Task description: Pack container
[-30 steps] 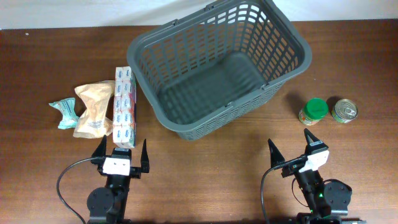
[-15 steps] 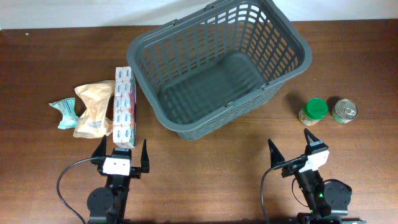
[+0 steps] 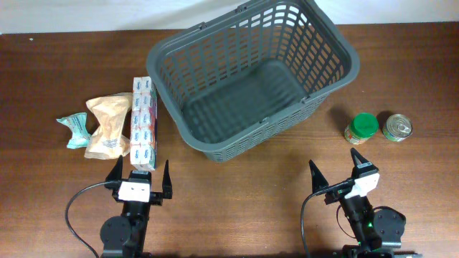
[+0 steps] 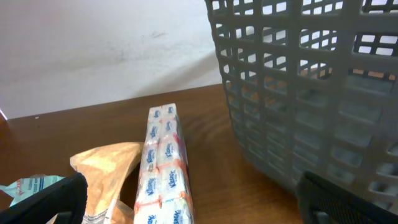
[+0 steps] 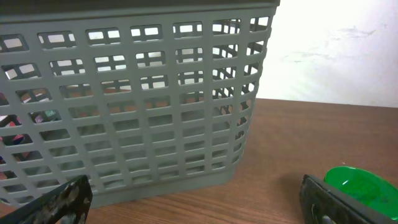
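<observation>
Overhead, the dark grey shopping basket (image 3: 247, 97) sits at the back middle of the wooden table (image 3: 237, 208), nothing inside. Just left lies a long tissue pack (image 3: 143, 123); the left wrist view shows "Kleenex" repeated along it. Beside that are a tan pouch (image 3: 107, 125) and a teal packet (image 3: 74, 130), print unreadable. A green-lidded jar (image 3: 361, 128) and tin can (image 3: 396, 127) stand to the right. The left gripper (image 3: 143, 162) and right gripper (image 3: 333, 158) are spread wide, holding nothing.

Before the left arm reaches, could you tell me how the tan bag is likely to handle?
The tan bag looks crumpled and limp, so it will probably sag and deform when pinched. Lying flat, it seems unlikely to roll. It lies against the tissue packs, which might shift with it.
</observation>
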